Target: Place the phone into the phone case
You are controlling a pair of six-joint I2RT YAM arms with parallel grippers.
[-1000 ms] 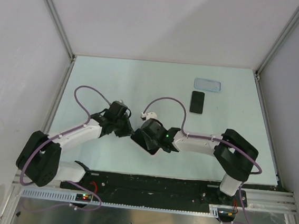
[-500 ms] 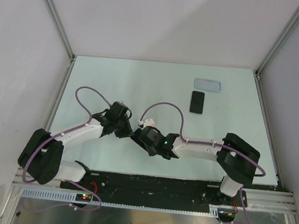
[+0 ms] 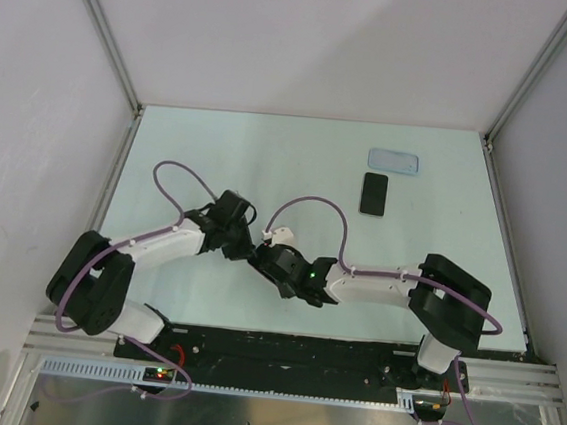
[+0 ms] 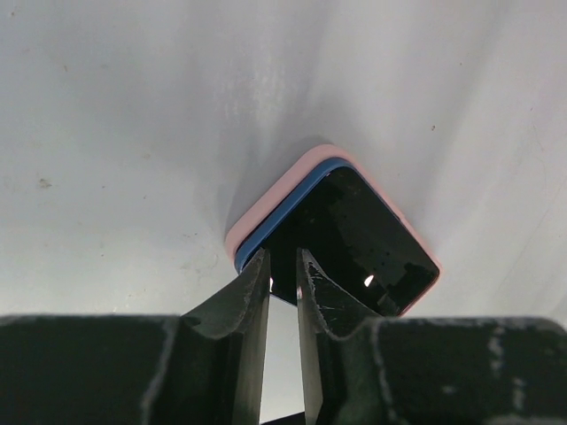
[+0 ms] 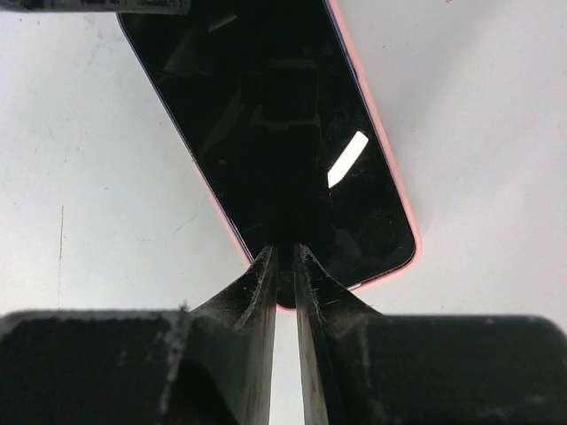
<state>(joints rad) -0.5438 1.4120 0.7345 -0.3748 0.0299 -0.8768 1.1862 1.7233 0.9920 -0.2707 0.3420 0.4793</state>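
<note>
The black phone [image 3: 374, 193] lies flat at the back right of the table, and the light-blue phone case [image 3: 394, 161] lies just beyond it. Both are far from the grippers. My left gripper [image 3: 245, 247] and right gripper [image 3: 265, 261] meet at the table's middle. Each is over a pink-rimmed slab with a glossy black face. The left wrist view shows the left gripper [image 4: 283, 261] over a corner of the slab [image 4: 354, 230], where a blue layer shows inside the pink rim. The right wrist view shows the right gripper [image 5: 283, 252] shut over the slab's [image 5: 283, 115] near end.
Grey walls and metal frame posts [image 3: 105, 30] enclose the pale table [image 3: 268, 161] on three sides. Purple cables [image 3: 309, 203] loop above both wrists. The arm bases sit on a black rail [image 3: 290, 352] at the near edge.
Both wrists have shifted slightly, still joined at the slab. The left arm's lower link has swung right, and the right wrist has turned and moved a little nearer. The phone and case have not moved.
</note>
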